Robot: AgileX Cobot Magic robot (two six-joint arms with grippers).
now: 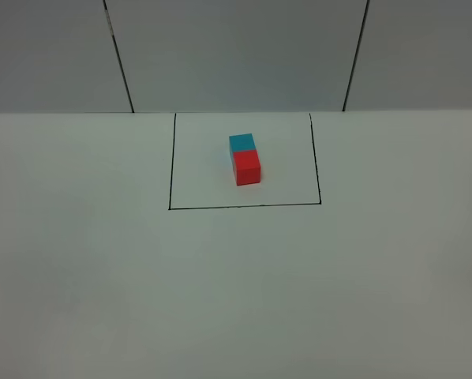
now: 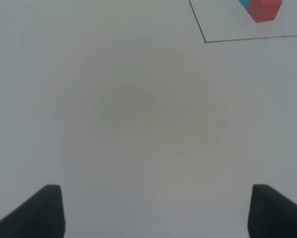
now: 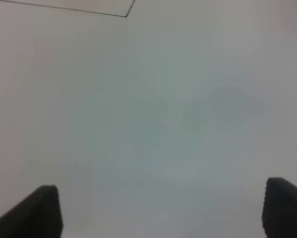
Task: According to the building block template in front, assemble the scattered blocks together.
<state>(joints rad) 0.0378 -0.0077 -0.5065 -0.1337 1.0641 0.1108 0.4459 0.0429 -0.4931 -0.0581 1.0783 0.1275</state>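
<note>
Red cube [image 1: 248,168] touches cyan cube [image 1: 241,143] — pair runs front-to-back.

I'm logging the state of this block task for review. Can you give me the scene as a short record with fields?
surface: white table
marked area: black-outlined square at the far middle of the table
red cube: inside the outline, nearer side
cyan-blue cube: directly behind the red one, touching it
left gripper: open, empty, above bare table, cubes ahead of it
right gripper: open, empty, above bare table
arms in high view: not visible
</note>
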